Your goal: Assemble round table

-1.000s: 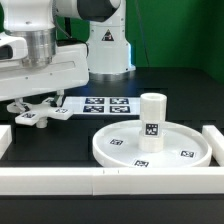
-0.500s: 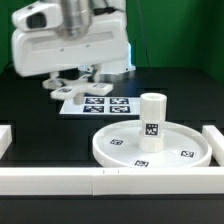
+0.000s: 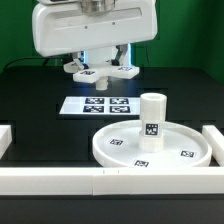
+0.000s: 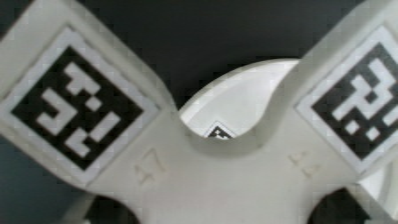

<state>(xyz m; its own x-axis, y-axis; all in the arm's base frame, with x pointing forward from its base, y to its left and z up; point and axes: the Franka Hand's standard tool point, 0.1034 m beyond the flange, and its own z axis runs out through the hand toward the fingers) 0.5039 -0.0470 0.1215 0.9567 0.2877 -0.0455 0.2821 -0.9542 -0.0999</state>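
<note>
The hand (image 3: 100, 62) is closed on the cross-shaped piece (image 3: 100, 70) and holds it in the air, above the far part of the worktop (image 3: 40, 95), about midway between the worktop's edges on the exterior view's left and right. The piece hangs roughly level and touches nothing below it. The wrist view is filled by the same cross-shaped piece (image 4: 80, 100) from very close, with two of its arms spread apart and each carrying a black-and-white tag; the fingers cannot be made out clearly there. At the edge of the worktop on the exterior view's left lies a short white border block (image 3: 5, 137). Next comes the marker board (image 3: 97, 104), flat on the worktop in the middle, nearer the far edge and below the held piece but well apart from it. Toward the near edge, and more to the exterior view's right, rests the round disc (image 3: 115, 146), rim upward, with several tags on its floor. The cylinder leg (image 3: 151, 118) stands upright on the middle of the disc. A long border block (image 3: 60, 181) runs along the near edge, and another short block (image 3: 213, 137) lies at the edge on the exterior view's right, just beside the disc.
</note>
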